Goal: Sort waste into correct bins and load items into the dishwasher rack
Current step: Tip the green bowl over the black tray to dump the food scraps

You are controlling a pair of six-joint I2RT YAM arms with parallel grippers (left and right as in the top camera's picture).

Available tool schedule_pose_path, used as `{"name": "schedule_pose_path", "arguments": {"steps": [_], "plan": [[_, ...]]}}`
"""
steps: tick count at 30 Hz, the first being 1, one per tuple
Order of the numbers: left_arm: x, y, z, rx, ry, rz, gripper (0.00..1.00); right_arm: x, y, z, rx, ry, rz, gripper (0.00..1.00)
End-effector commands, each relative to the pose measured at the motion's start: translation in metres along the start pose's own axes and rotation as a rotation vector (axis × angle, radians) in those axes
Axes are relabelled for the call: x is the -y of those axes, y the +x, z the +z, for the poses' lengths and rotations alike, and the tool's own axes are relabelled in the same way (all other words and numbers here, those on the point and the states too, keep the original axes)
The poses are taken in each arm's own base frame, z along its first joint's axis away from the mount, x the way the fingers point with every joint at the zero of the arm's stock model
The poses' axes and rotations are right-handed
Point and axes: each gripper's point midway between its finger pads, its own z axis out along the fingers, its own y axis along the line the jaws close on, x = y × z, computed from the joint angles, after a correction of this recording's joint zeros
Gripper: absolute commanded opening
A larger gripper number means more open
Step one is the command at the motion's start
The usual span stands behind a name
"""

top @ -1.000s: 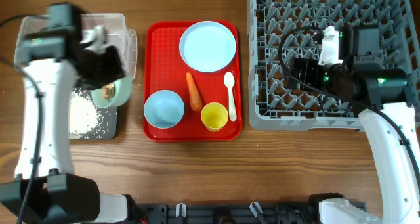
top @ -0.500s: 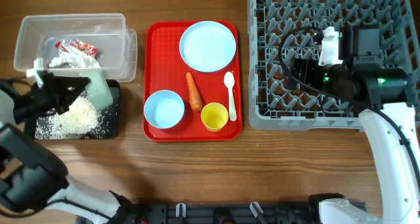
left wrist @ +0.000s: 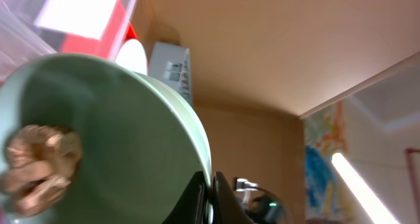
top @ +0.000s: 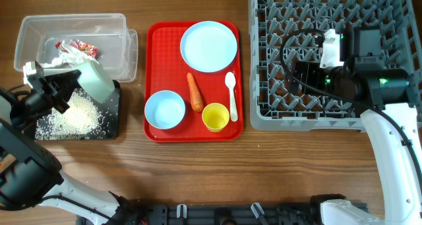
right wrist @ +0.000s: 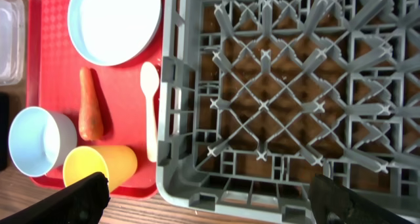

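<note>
Over the black tray (top: 112, 124), the left hand (top: 76, 80) is clamping a tilted bowl (top: 99, 84) (scraps (left wrist: 39, 165) inside); the right hand (right wrist: 210, 201) is hanging spread wide.

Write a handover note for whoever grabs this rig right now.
Jaws: left gripper shut on a bowl, tipped over the black tray; right gripper open above the rack, holding nothing.
Done: rice on the black tray; wrapper and tissue in the tub.
To do: scraps are in the held bowl. The carrot, plate, second bowl, cup and spoon sit on the red tray. No dishes visible in the rack.
</note>
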Motion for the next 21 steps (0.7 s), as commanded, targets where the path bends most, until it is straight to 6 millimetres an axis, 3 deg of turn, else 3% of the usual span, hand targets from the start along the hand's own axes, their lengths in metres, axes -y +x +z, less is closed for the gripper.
{"name": "schedule_pose_path", "arguments": {"steps": [1, 10, 12, 14, 18, 21], "plan": [[0.007, -0.004, -0.010, 0.043, 0.051, -0.026, 0.04, 0.000, 0.002, 0.001, -0.021, -0.003, 0.008, 1.00], [0.006, -0.018, -0.048, 0.154, 0.074, -0.121, 0.04, 0.000, 0.004, 0.001, -0.027, -0.002, 0.009, 1.00], [0.009, -0.015, -0.049, 0.157, 0.084, -0.149, 0.04, 0.000, 0.003, 0.001, -0.023, -0.003, 0.008, 1.00], [0.018, -0.006, -0.042, 0.139, 0.075, -0.077, 0.04, -0.001, -0.001, 0.001, -0.007, -0.006, 0.004, 1.00], [0.054, 0.030, -0.011, 0.045, 0.055, 0.149, 0.04, -0.001, -0.002, 0.001, -0.001, -0.007, 0.004, 1.00], [0.095, 0.082, 0.033, -0.115, 0.062, 0.437, 0.04, -0.001, -0.002, 0.001, -0.002, -0.007, 0.007, 1.00]]}}
